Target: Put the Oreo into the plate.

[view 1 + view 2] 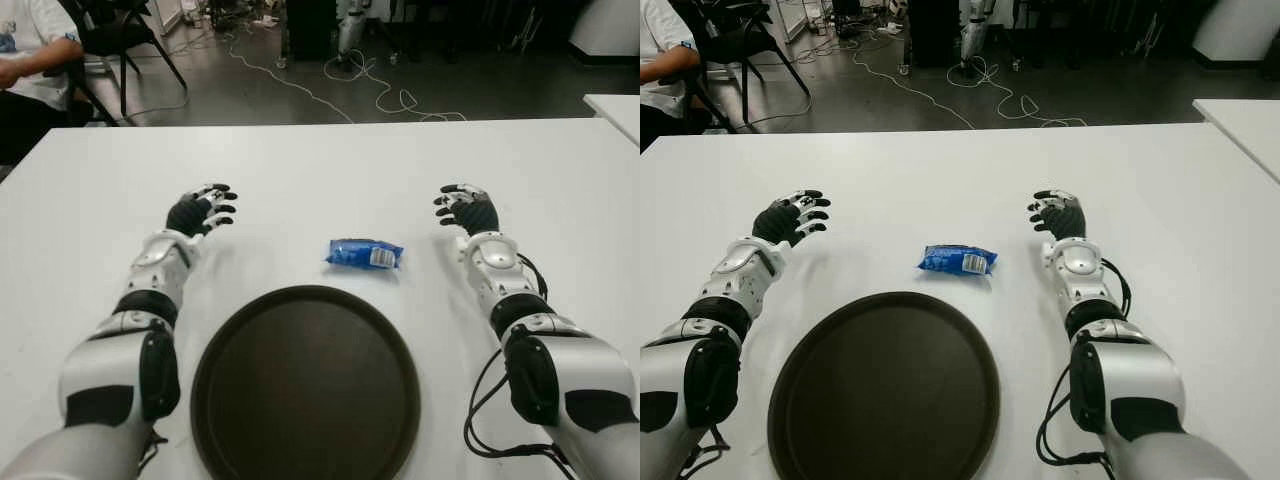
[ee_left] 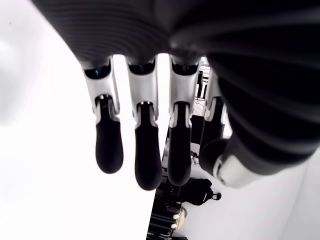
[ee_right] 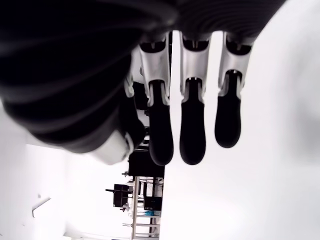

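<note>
A blue Oreo packet (image 1: 365, 254) lies on the white table (image 1: 330, 170), just beyond the far rim of a round dark plate (image 1: 305, 385) near me. My left hand (image 1: 202, 211) shows to the left of the packet, fingers extended and holding nothing. My right hand (image 1: 465, 208) shows to the right of the packet, also with fingers extended and empty. In each wrist view the fingers (image 2: 142, 150) (image 3: 190, 135) hang straight and apart over the white surface, with nothing between them.
A person in a white shirt (image 1: 30, 50) sits at the far left beyond the table. A black chair (image 1: 115, 35) and cables (image 1: 350, 85) lie on the floor behind. Another white table's corner (image 1: 615, 108) shows at the far right.
</note>
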Robot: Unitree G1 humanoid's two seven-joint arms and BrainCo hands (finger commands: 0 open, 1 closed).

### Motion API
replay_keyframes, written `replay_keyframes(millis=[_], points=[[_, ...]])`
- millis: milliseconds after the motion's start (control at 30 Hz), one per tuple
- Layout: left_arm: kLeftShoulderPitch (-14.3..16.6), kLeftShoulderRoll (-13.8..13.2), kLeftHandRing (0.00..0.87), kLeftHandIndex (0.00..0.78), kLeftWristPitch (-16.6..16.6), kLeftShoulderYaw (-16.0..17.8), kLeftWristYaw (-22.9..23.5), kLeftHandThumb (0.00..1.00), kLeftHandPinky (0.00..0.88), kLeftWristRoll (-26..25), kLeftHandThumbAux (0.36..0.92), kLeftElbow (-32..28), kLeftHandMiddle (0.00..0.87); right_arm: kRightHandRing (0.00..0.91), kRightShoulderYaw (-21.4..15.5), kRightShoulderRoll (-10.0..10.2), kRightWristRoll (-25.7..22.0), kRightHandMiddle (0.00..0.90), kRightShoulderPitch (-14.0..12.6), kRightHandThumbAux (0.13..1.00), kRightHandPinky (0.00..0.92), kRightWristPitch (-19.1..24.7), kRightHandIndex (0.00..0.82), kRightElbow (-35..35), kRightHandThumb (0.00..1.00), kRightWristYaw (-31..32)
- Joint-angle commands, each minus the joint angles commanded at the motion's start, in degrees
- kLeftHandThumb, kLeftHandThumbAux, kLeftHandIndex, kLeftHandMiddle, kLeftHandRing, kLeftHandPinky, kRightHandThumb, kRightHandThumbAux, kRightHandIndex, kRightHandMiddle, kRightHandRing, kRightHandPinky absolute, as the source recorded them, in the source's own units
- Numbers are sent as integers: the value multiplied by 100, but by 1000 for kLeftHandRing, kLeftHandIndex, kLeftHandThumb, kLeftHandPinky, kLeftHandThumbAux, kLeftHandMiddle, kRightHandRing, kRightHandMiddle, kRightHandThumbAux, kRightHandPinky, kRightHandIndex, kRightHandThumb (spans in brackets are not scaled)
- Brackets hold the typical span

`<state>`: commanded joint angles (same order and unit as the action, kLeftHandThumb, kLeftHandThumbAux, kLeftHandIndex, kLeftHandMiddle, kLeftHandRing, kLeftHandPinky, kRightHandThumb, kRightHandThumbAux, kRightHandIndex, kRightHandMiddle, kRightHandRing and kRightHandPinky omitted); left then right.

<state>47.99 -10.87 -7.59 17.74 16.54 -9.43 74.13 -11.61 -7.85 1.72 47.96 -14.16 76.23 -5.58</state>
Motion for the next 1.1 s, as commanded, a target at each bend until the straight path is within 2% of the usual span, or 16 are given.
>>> replay_keyframes(millis=[633, 1100], points=[[-2, 3, 505, 437, -41, -36, -46, 829, 515, 34, 677, -5, 458, 535, 71, -13, 126, 516, 8, 729, 562, 50, 417, 7, 671, -113], [-7, 20, 515, 437, -54, -18, -41, 829, 536, 3, 677, -13, 459, 532, 68, -23, 153, 515, 6, 728, 561, 70, 419, 14, 672, -46]])
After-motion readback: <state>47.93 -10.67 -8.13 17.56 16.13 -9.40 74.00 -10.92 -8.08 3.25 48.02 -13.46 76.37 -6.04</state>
